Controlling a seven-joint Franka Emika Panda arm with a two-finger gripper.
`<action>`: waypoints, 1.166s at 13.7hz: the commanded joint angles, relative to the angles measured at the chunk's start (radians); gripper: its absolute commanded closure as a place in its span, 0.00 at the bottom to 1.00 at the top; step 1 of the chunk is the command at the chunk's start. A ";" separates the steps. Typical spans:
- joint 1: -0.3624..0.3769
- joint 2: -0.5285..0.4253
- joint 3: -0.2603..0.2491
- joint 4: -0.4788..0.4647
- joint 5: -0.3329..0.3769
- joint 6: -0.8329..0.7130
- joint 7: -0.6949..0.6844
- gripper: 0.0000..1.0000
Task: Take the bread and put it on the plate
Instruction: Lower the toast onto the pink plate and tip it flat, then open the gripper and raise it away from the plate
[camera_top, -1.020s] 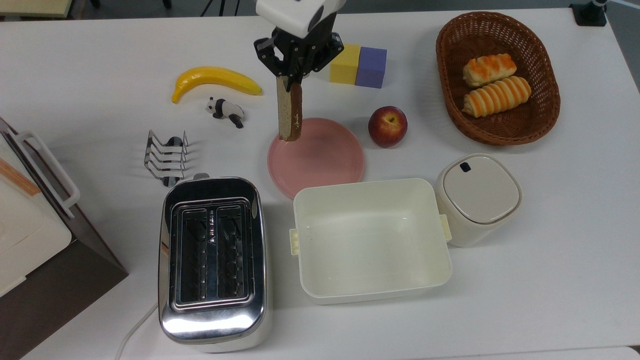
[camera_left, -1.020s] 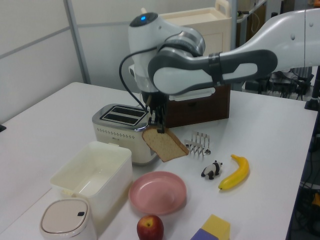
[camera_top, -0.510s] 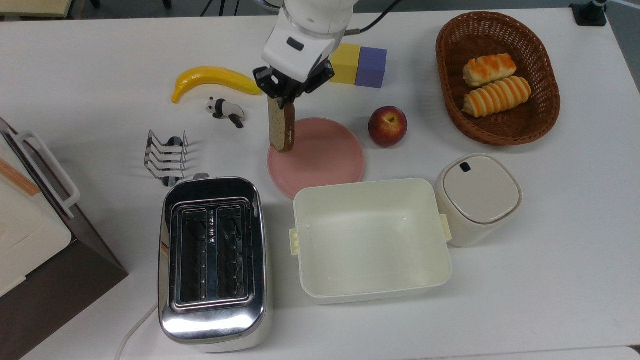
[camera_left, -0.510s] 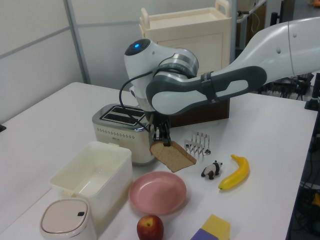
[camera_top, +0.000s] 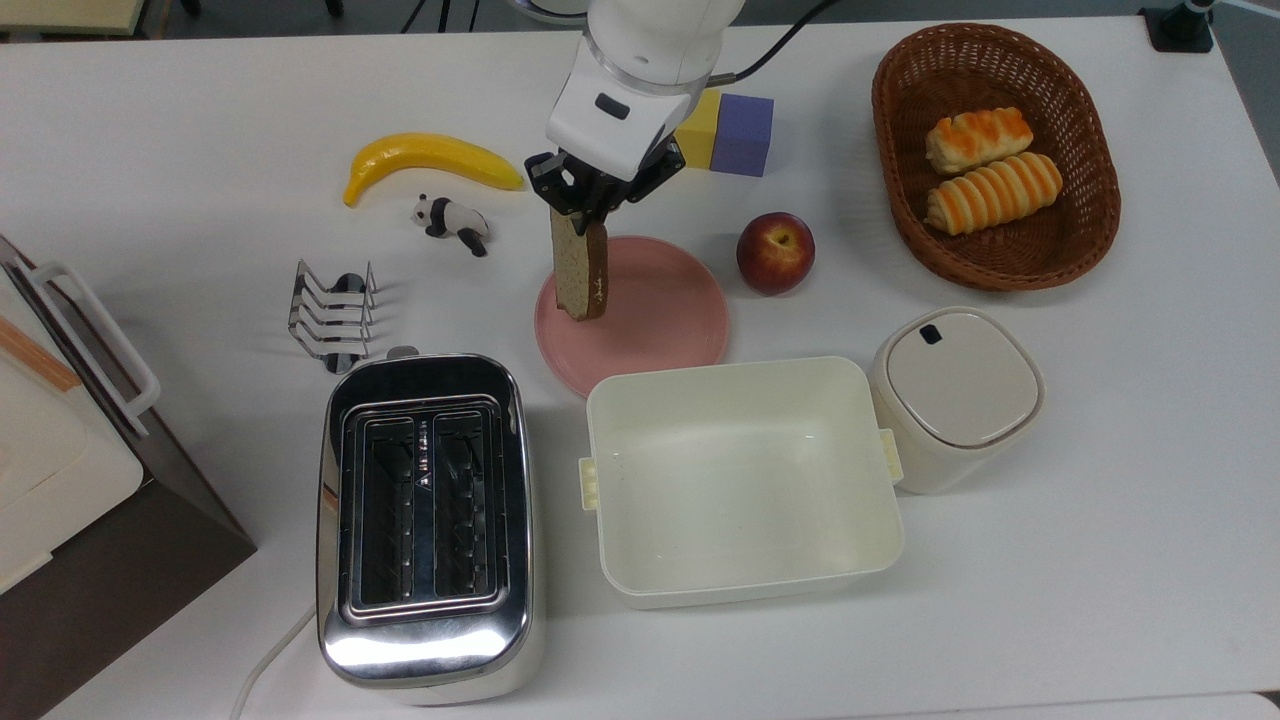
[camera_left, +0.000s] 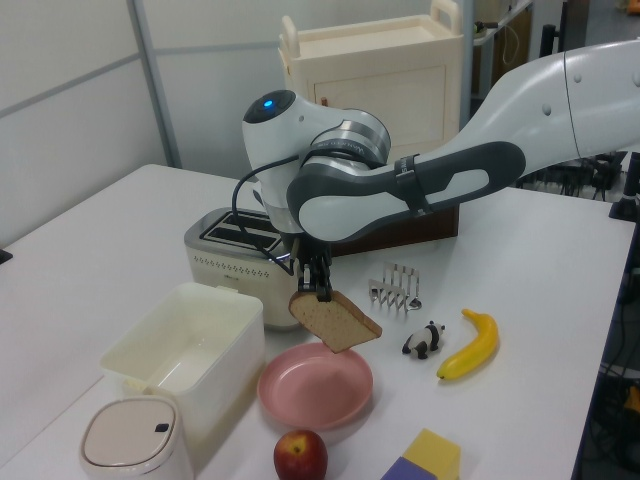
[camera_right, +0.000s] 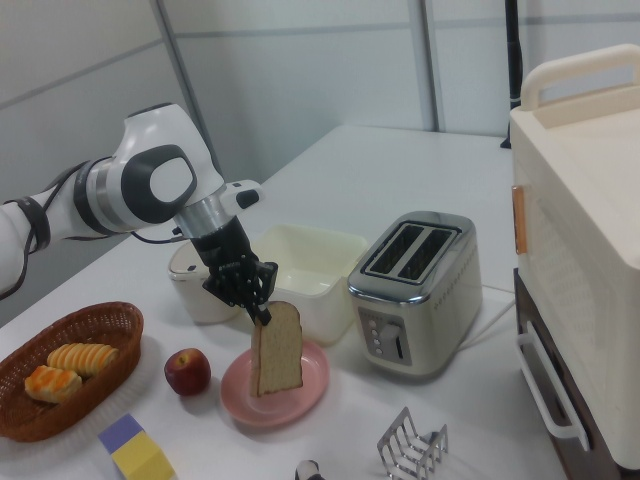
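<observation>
The bread (camera_top: 580, 268) (camera_left: 335, 320) (camera_right: 278, 348) is a brown slice with a darker crust, hanging on edge from my gripper (camera_top: 591, 205) (camera_left: 318, 290) (camera_right: 259, 310), which is shut on its top corner. It hangs just above the left part of the pale pink plate (camera_top: 660, 320) (camera_left: 315, 390) (camera_right: 300, 400) in the top view. In the right view its lower edge is close over the plate; whether it touches I cannot tell.
A red apple (camera_top: 775, 252) sits right of the plate in the top view, a cream tub (camera_top: 742, 478) and lidded container (camera_top: 957, 395) below it. A toaster (camera_top: 428, 520), toast rack (camera_top: 333, 312), panda figure (camera_top: 450, 222), banana (camera_top: 430, 160), blocks (camera_top: 728, 132) and roll basket (camera_top: 995, 155) surround them.
My gripper has carried the bread down and toward the plate's middle; the slice now hangs lower, over the plate's left part instead of its edge.
</observation>
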 joint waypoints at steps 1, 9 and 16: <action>0.006 -0.010 0.000 -0.027 -0.032 0.026 -0.019 1.00; 0.006 0.000 0.002 -0.021 -0.046 0.026 -0.015 0.00; 0.002 -0.006 0.002 -0.018 -0.040 0.022 -0.002 0.00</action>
